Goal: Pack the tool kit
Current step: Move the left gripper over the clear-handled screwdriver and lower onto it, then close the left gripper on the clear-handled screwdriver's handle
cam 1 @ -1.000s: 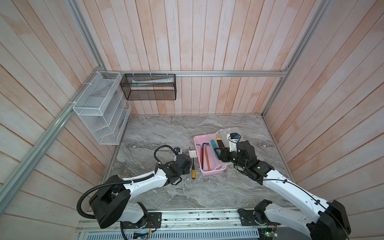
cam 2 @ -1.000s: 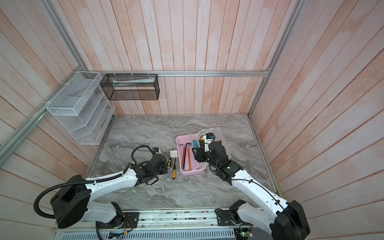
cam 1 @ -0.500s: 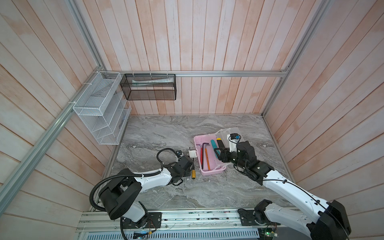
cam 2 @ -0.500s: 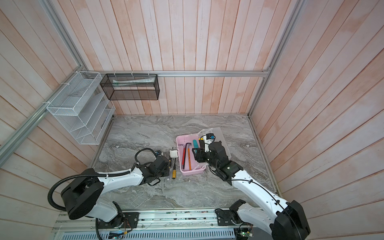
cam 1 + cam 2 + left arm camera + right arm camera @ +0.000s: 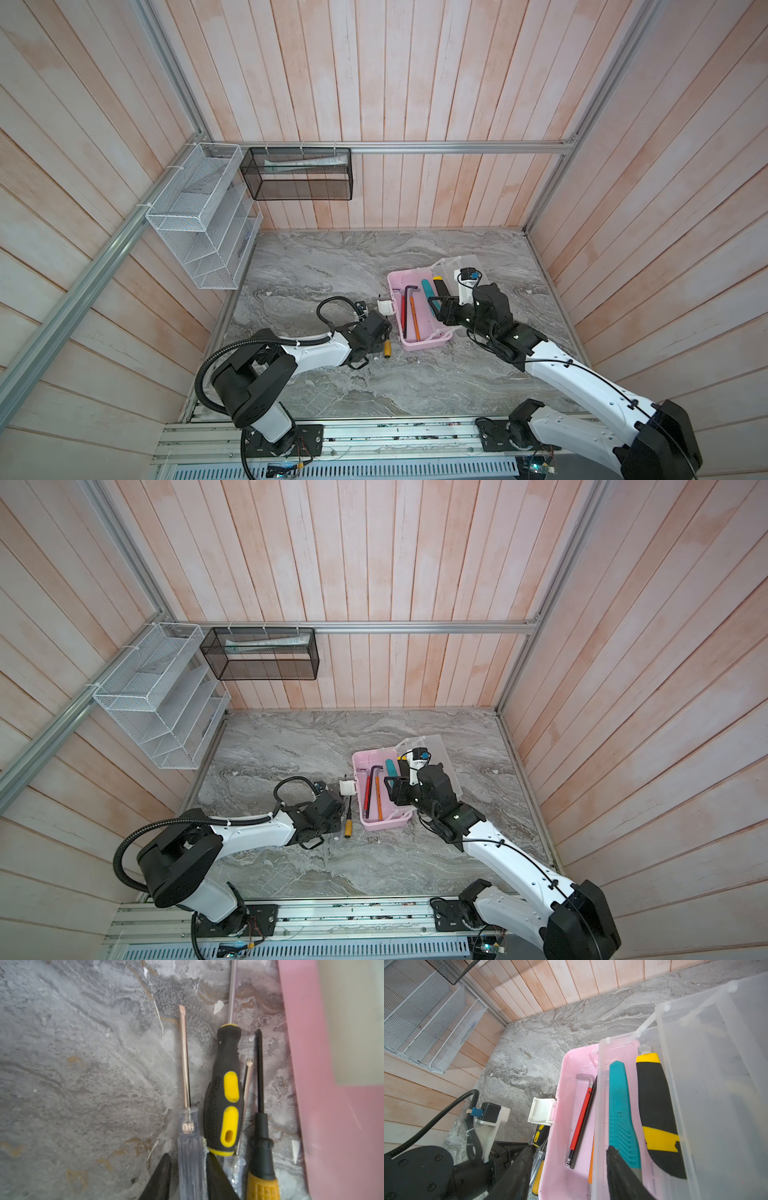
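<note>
Over the last second the left arm's shoulder has swung round and the left gripper (image 5: 189, 1180) has dropped closer to the tabletop, its jaws narrowing as it goes. That sets it on the row of 4 screwdrivers lying loose on the marble tabletop (image 5: 332, 257), just beside the pink case's outer wall, so the next tool to pack looks chosen. Its 2 black fingers (image 5: 160, 1178) straddle the clear-handled screwdriver (image 5: 190, 1147), the one farthest from the case. The jaws are apart, 1 finger at the handle and a sliver of marble showing beside the other, so I judge the grip not yet made. Alongside lie the black-and-yellow screwdriver (image 5: 225, 1095), a thin clear screwdriver (image 5: 246, 1084) and an orange-handled screwdriver (image 5: 262, 1186). The right gripper (image 5: 570, 1149) has not shifted: it hangs over the case with jaws apart, clamping nothing visible, above the hex keys (image 5: 581, 1118) and beside the teal knife (image 5: 620, 1115). The frosted lid (image 5: 726, 1084) stands open
</note>
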